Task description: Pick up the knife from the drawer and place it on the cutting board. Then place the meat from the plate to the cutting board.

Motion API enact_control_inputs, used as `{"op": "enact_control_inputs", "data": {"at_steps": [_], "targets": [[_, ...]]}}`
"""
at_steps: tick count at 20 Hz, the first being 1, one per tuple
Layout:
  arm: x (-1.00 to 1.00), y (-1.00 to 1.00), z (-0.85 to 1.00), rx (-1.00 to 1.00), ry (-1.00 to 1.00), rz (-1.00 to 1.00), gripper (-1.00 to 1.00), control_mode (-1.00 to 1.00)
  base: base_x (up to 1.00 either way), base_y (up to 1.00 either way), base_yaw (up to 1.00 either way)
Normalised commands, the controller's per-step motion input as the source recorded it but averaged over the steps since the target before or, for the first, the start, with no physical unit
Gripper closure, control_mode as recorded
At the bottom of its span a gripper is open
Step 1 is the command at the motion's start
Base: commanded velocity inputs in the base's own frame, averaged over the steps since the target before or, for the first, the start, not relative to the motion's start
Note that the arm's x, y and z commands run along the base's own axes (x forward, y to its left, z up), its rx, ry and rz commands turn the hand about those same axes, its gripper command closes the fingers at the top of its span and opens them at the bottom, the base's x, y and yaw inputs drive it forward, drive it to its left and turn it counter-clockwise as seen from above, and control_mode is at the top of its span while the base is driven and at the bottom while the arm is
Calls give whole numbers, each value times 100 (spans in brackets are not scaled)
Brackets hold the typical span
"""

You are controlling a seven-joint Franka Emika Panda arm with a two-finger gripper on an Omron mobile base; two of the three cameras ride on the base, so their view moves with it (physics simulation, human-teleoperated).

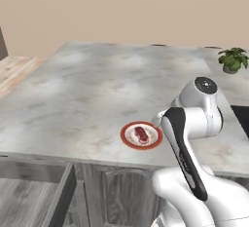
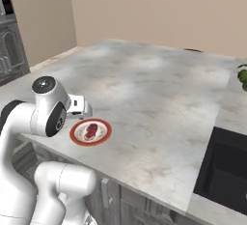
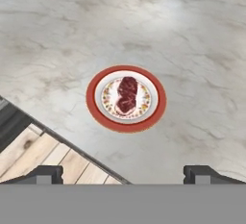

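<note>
gripper (image 3: 123, 174): fingers wide apart, holding nothing, above plate (image 3: 95, 108)
meat (image 3: 127, 93): on plate, not moved
knife step: progress can't be judged

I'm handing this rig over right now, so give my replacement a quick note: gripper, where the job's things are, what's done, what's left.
Gripper: open, holding nothing, above the counter looking at the plate.
Meat: on the plate, near the counter's front edge.
Drawer: seems to be open at lower left of the left base view; no knife or cutting board visible.
Done: nothing visibly.
Left: knife to board, then meat to board.
</note>
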Motion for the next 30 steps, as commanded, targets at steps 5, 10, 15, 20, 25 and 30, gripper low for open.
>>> {"op": "enact_control_inputs", "data": {"at_steps": [5, 10, 15, 20, 25, 30], "targets": [[0, 0, 0, 0, 0, 0, -100, 100, 0, -32, 17], [0, 0, 0, 0, 0, 0, -100, 100, 9, -21, 7], [0, 0, 0, 0, 0, 0, -100, 100, 43, 5, 0], [22, 11, 0, 0, 8, 0, -100, -100, 33, 17, 0], [32, 22, -9, 0, 25, 0, -100, -100, 0, 0, 0], [13, 21, -23, 0, 30, -3, -100, -100, 0, 0, 0]]}}
